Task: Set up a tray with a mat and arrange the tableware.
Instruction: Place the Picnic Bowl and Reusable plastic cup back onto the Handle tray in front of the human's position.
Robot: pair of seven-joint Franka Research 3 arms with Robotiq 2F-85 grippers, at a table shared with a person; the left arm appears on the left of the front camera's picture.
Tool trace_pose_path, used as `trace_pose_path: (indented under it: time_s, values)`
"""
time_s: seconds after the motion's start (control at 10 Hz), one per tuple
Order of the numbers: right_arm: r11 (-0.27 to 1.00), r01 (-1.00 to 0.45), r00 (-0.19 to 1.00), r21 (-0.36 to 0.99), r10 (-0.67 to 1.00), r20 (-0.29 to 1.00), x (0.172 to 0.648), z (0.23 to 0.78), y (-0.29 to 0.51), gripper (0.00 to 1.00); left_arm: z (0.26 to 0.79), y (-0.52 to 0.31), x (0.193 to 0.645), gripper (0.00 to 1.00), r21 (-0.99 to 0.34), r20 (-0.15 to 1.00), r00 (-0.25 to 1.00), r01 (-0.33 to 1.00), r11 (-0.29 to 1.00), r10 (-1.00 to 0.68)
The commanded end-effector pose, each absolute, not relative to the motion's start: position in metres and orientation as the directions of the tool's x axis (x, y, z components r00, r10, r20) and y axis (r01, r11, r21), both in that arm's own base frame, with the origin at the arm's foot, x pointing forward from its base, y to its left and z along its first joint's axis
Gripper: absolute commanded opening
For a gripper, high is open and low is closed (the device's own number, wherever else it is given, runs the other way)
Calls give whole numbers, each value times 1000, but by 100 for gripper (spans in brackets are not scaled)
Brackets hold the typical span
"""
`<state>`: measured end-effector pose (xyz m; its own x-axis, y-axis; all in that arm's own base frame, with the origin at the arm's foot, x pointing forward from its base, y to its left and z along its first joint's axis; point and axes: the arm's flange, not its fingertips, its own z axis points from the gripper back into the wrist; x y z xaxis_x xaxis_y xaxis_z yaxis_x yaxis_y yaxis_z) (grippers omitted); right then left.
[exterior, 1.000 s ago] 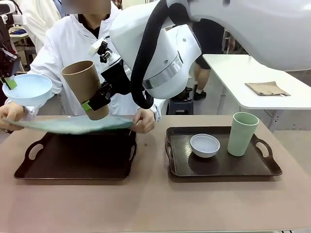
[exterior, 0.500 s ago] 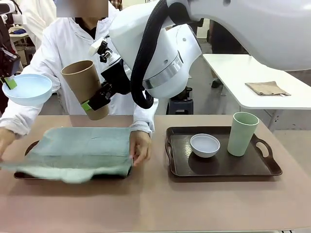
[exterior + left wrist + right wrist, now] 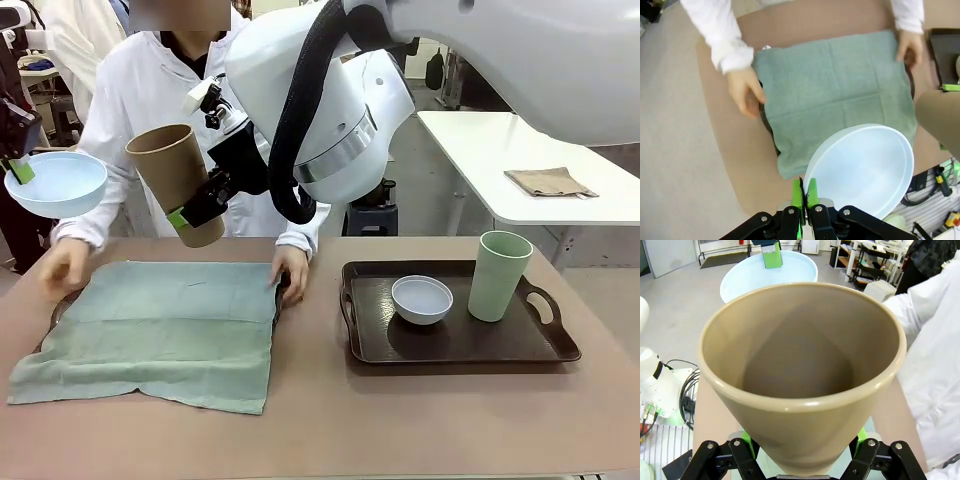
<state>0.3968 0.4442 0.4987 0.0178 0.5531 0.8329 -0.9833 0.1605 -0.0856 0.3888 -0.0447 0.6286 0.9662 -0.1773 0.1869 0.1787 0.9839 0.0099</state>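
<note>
A green mat (image 3: 160, 325) lies spread over the left tray (image 3: 769, 131), covering nearly all of it and spilling past its near edge onto the table, while the person's hands (image 3: 65, 268) rest on its two far corners, seemingly smoothing it. Both arms wait above with their loads. The left gripper (image 3: 804, 192) has its fingers pressed tight on the rim of the light blue bowl (image 3: 58, 185), which hangs level and high, out past the mat's far left corner. The right gripper (image 3: 195, 212), whose arm reaches across the middle, has its fingers spread wide around the lower body of the brown tumbler (image 3: 175, 175). The tumbler's long axis is tilted, mouth up and toward the left arm, base down toward the mat's far edge. Both pieces need to go downward, onto the mat. The tumbler looks the nearer of the two, but it would have to be brought upright first. The person's hands lie close under both paths, so a descent probably calls for them to clear. On the right tray (image 3: 460, 345) a white bowl (image 3: 421, 299) and a pale green tumbler (image 3: 497, 275) stand side by side, close but apart.
</note>
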Motion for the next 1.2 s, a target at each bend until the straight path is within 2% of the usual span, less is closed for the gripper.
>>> trace_pose_path:
  time_s: [0.0,1.1]
  values:
    - [161,-982,7,-97,546,838,398,499,446,3,627,-45,390,0,11,203,963,177,984,-176]
    - [161,-982,7,-97,546,838,398,499,446,3,627,-45,390,0,11,203,963,177,984,-176]
